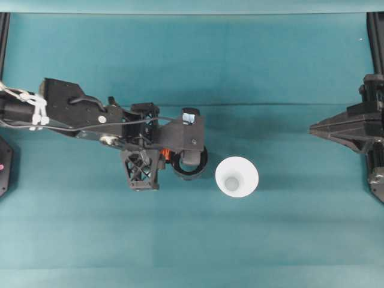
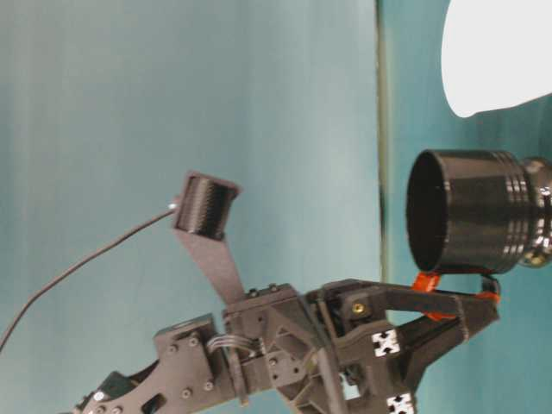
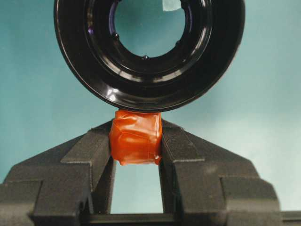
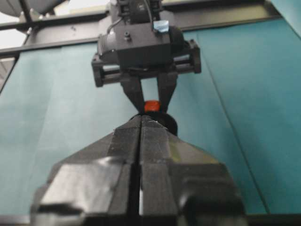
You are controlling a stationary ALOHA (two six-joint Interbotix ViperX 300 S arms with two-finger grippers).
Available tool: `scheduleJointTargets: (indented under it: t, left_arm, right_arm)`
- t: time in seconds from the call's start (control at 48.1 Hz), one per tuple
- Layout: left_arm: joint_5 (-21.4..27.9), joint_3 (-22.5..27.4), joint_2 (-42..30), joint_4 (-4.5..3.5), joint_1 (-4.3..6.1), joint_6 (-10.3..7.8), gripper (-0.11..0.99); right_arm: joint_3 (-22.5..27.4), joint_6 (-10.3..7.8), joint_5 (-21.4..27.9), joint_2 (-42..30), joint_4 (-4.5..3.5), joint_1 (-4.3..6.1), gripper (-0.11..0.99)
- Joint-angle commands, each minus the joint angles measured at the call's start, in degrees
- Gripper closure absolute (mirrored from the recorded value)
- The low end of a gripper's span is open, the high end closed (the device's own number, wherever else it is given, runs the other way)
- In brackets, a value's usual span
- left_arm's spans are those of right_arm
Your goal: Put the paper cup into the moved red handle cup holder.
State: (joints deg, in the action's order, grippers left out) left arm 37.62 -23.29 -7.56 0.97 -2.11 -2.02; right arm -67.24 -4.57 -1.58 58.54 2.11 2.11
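Worktop (image 1: 180, 240): teal cloth, flat, lit from above.

Left gripper (image 3: 136, 141): at 9 o'clock of centre in the overhead view; jaws clamped on the red-orange tab.

Red handle cup holder (image 1: 193, 167): glossy black, mouth up, held by its tab, near centre.

Paper cup (image 1: 237, 176): white, upright, free, just beside the holder at its 3 o'clock, not touching.

Right gripper (image 4: 140, 141): at the 3 o'clock edge, well apart from the cup; jaws pressed together, empty.

Step in hand, as judged: holder being positioned. Next move calls for the right jaws to part, reach the cup rim, lift it and lower it into the holder's mouth.
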Motion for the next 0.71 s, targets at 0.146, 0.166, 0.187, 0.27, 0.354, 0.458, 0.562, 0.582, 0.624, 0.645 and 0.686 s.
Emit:
scheduleJointTargets:
  t: [0.146,0.166,0.187,0.27,0.354,0.458,0.562,0.582,0.624,0.645,0.686]
  left_arm:
    - [-1.1,0.9,-0.8,0.09,0.53,-0.09,0.60]
    - [-1.2,0.9,-0.9,0.09,0.53,-0.09,0.60]
    - [-1.4,1.0,-0.9,0.09,0.53,-0.09,0.60]
    - [-1.6,1.0,-1.1,0.09,0.53,-0.18,0.60]
    - [-1.6,0.7,-1.3,0.09,0.53,-0.18,0.60]
    - [-1.7,0.5,-1.4,0.09,0.53,-0.18,0.60]
    - [-1.7,0.5,-1.6,0.09,0.53,-0.18,0.60]
    - [-1.8,0.4,-1.6,0.09,0.53,-0.18,0.60]
    - [-2.1,0.4,-1.7,0.09,0.53,-0.18,0.60]
    - [-2.3,0.5,-1.7,0.09,0.53,-0.18,0.60]
    - [-2.7,0.4,-1.7,0.09,0.44,-0.18,0.60]
  right_arm:
    - [0.4,-0.35,-0.3,-0.4,0.09,0.18,0.99]
    - [0.4,-0.35,-0.4,-0.4,0.09,0.26,0.99]
    - [0.4,-0.35,-0.3,-0.4,0.09,0.18,0.99]
    - [0.4,-0.35,-0.4,-0.4,0.09,0.26,0.99]
    - [0.4,-0.35,-0.4,-0.3,0.09,0.26,0.99]
    - [0.4,-0.35,-0.3,-0.4,0.09,0.18,0.99]
    - [0.4,-0.35,-0.4,-0.4,0.09,0.18,0.99]
    - [0.4,-0.35,-0.3,-0.3,0.09,0.26,0.99]
    - [0.4,-0.35,-0.4,-0.3,0.09,0.26,0.99]
    - [0.4,-0.35,-0.3,-0.4,0.09,0.26,0.99]
    - [0.4,-0.35,-0.4,-0.3,0.09,0.18,0.99]
